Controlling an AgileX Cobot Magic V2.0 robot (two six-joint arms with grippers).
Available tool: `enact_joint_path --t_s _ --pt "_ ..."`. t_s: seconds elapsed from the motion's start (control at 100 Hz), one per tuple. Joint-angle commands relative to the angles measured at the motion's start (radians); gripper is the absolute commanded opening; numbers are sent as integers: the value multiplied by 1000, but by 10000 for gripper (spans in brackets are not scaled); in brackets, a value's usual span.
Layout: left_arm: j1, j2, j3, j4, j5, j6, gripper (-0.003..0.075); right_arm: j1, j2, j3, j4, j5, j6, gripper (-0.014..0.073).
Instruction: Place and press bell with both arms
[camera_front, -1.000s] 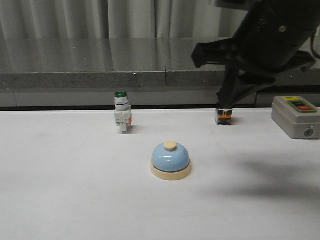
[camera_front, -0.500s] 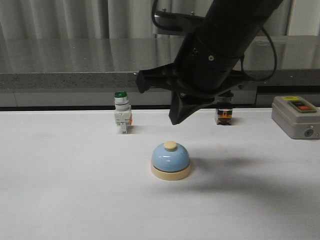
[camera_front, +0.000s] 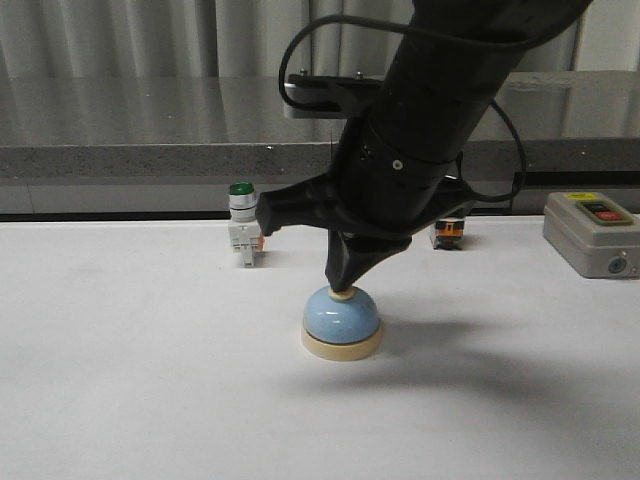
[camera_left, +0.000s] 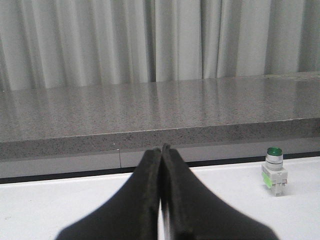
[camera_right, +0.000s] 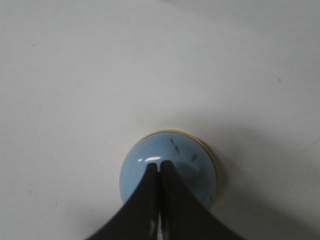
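The light-blue bell (camera_front: 341, 318) with its cream base stands on the white table (camera_front: 130, 380) at the middle. My right gripper (camera_front: 342, 284) is shut and points down at a slant, its tip on the bell's cream button (camera_front: 342, 294). In the right wrist view the shut gripper (camera_right: 159, 165) covers the button over the blue dome (camera_right: 175, 155). My left gripper (camera_left: 161, 148) is shut and empty, high over the table; it does not show in the front view.
A green-capped white switch (camera_front: 243, 236) stands behind the bell to the left; it also shows in the left wrist view (camera_left: 274, 171). A black-capped switch (camera_front: 449, 232) is partly hidden behind my right arm. A grey button box (camera_front: 592, 232) sits at the far right. A grey counter (camera_front: 150, 140) runs behind.
My right arm has swung left from above the black-capped switch and come down onto the bell's button. The bell has not moved.
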Motion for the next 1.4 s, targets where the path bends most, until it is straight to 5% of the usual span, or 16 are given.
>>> enact_joint_path --t_s 0.0,0.54,1.39 --pt "0 -33 54 -7 -84 -10 -21 0 -26 -30 -3 -37 -8 -64" --pt "0 -33 54 -7 -84 -10 -21 -23 -210 -30 -30 -28 -8 -64" --pt "0 -33 54 -7 -84 -10 -21 -439 -955 392 -112 8 -8 -64"
